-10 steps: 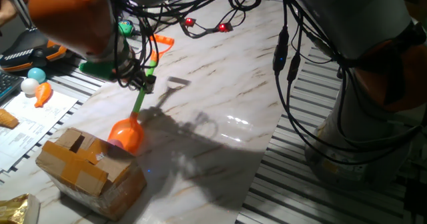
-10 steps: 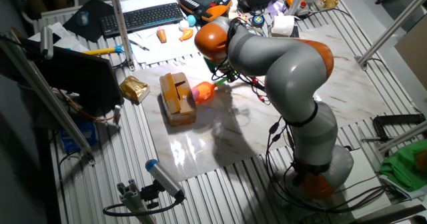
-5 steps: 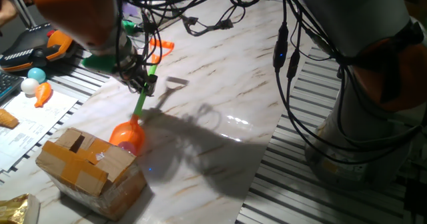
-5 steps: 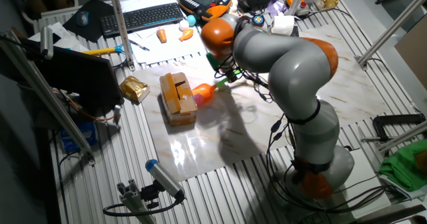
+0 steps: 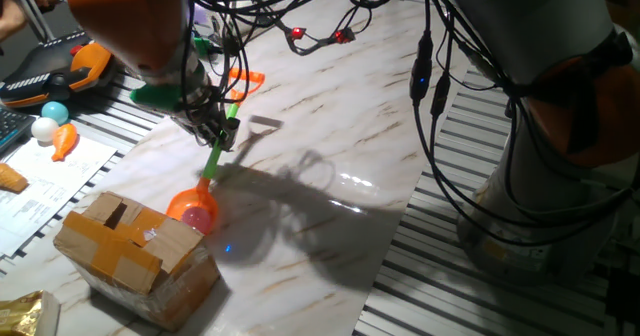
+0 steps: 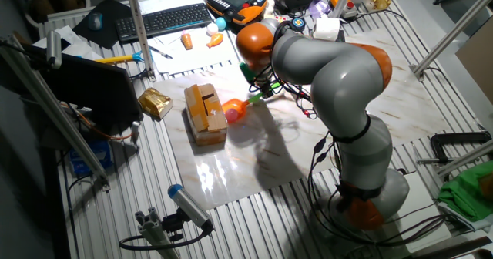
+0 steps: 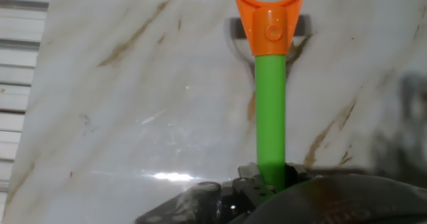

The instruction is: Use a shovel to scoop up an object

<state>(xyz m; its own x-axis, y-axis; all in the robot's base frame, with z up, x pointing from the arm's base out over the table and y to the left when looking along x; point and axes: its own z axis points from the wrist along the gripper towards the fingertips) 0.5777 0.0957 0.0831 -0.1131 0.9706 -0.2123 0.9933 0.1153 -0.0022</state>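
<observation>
Tape-patched brown cardboard box [image 5: 135, 244] sits nearest us on our white marble-patterned table [image 5: 330, 126]. Touching its top edge, our toy shovel's [image 5: 205, 181] orange scoop cradles the small pink ball [image 5: 198, 219]. Farther back, our two-finger gripper [image 5: 215, 134] is clamped around the light green plastic shaft.

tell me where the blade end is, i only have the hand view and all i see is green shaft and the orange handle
Observer: The shovel slants down from the gripper; its orange blade sits low, right beside the cardboard box.
Operator: is the pink ball near it
Observer: Yes, the pink ball shows at the blade, resting in its scoop.
Operator: anything else close by
Observer: No. A teal ball and a white ball lie well off, past the marble slab's edge.
</observation>
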